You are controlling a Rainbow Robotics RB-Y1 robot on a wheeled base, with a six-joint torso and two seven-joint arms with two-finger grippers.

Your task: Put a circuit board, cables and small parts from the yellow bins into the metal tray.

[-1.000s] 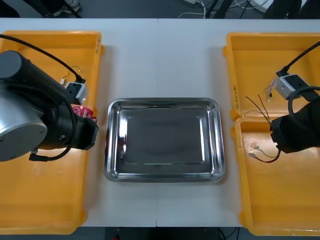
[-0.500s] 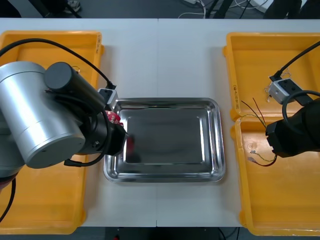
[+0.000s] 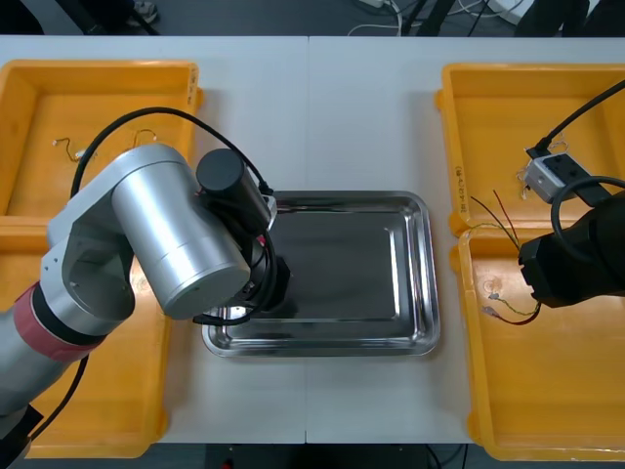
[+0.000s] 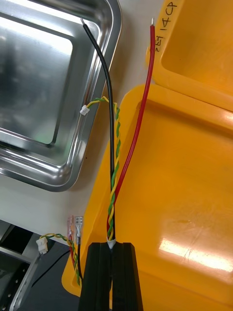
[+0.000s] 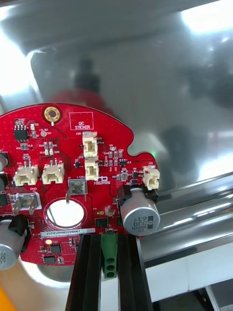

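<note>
Light-coloured table (image 3: 322, 107) carries yellow bins (image 3: 467, 147) at both sides and a bare, shiny metal tray (image 3: 361, 264) between them.

The left gripper (image 5: 109, 237) is clamped on the green terminal block (image 5: 109, 255) at the edge of a round red circuit board (image 5: 73, 160). The board stands out ahead of the fingertips, its component face toward the wrist camera. A silver capacitor (image 5: 138, 216) sits close beside one finger. Past the board lies the tray's polished floor, which shows a red reflection of it. Whether the board touches that floor cannot be told. In the front view the left arm (image 3: 176, 230) reaches over the tray's left part.

The right gripper (image 4: 112, 244) is closed on a bundle of cables that run straight ahead from between its fingertips. They are a black cable (image 4: 109, 97), a red cable (image 4: 145, 97) and a green-and-yellow twisted pair (image 4: 114, 184). The bundle crosses the rim of the bin beneath the fingers. Farther out, the black cable's tip hangs over the tray's rim. The red cable's bare tip ends near the edge of the next bin. The twisted pair ends in a white connector (image 4: 83, 111) over the tray's outer rim. In the front view the right arm (image 3: 581, 264) hangs over the right-hand bins, well apart from the left gripper.
</note>
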